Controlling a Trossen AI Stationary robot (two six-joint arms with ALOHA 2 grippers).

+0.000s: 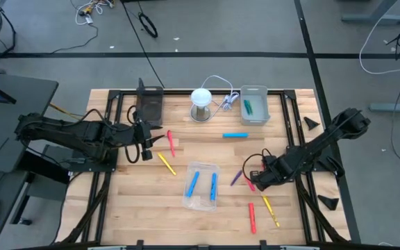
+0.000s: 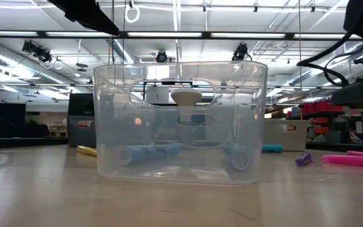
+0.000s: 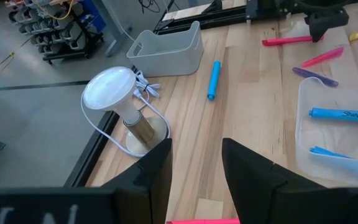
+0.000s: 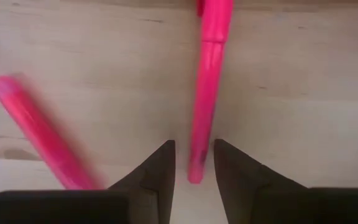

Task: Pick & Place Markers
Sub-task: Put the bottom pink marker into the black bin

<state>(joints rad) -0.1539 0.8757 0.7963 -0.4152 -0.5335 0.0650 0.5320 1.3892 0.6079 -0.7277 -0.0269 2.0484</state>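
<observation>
Right gripper (image 1: 253,178): low over the tabletop's right half, just right of the clear tray. In the right wrist view its fingers (image 4: 159,168) stand a little apart, astride the tip of a pink marker (image 4: 205,87) lying on the wood; whether they touch it, I cannot tell.
Second pink marker (image 4: 39,132): flat on the wood beside the first, slanted, apart from the fingers.
Left gripper (image 1: 144,147): over the tabletop's left half, near the black tray; fingers parted, nothing between them.
Clear tray (image 1: 201,202): middle of the tabletop, toward the front edge; two blue markers (image 1: 192,182) lie in it side by side.
Grey tray (image 1: 254,92): at the back edge, right of centre; one green marker (image 1: 248,106) in it.
Black tray (image 1: 150,104): at the back edge, left of centre.
Loose blue marker (image 1: 235,135): on the wood in front of the grey tray.
Purple marker (image 1: 236,178): between the clear tray and the right gripper.
Left markers: one red (image 1: 171,143), one yellow (image 1: 167,163), between the left gripper and the clear tray.
Front-right markers: one red (image 1: 252,217) and one yellow (image 1: 270,210), near the front edge.
Lamp (image 1: 201,102): white, between the black and grey trays.
</observation>
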